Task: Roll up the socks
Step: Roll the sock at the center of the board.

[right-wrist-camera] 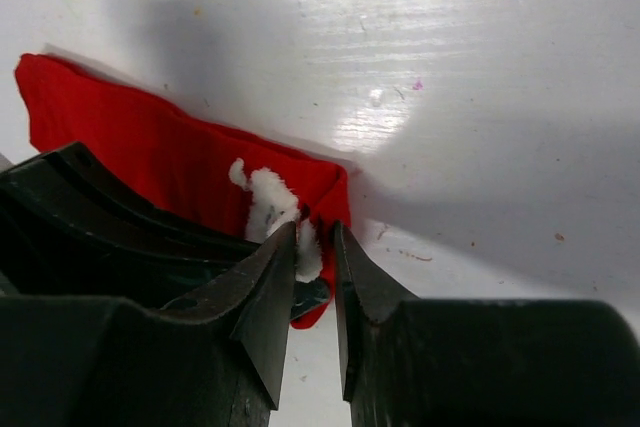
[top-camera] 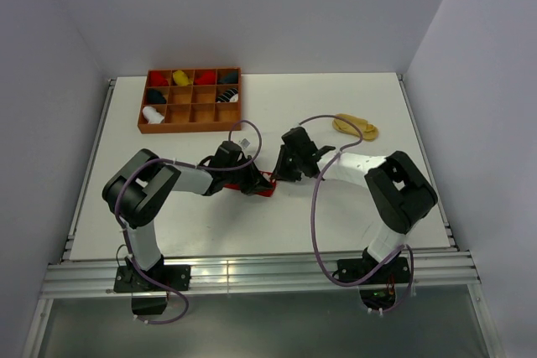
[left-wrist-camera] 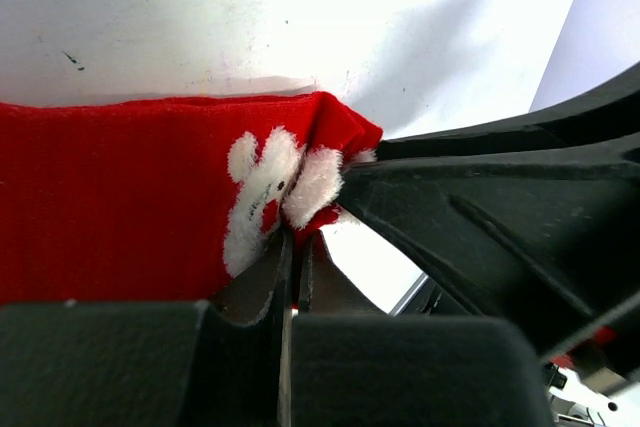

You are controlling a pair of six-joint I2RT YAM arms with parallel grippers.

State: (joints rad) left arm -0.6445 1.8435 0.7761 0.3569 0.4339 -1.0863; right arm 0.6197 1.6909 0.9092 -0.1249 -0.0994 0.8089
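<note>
White table top [top-camera: 336,115], pale walls on three sides. Red fabric sock with white fluffy pattern at one end [right-wrist-camera: 150,147] lies flat near the table's middle, between both arms. Left gripper [left-wrist-camera: 290,247]: jaws together, pinching the sock's patterned edge. Right gripper [right-wrist-camera: 315,232]: jaws a narrow gap apart, astride the same white-patterned corner; cannot tell whether they bite the fabric. Plain tan-yellow sock [top-camera: 356,128] lies unrolled, well apart to the right; brown wooden compartment tray [top-camera: 189,128] at far left. Judged step: starting the roll at the patterned end. Next move likely needs a firm right-hand pinch, then turning that end over along the sock without dragging it.
</note>
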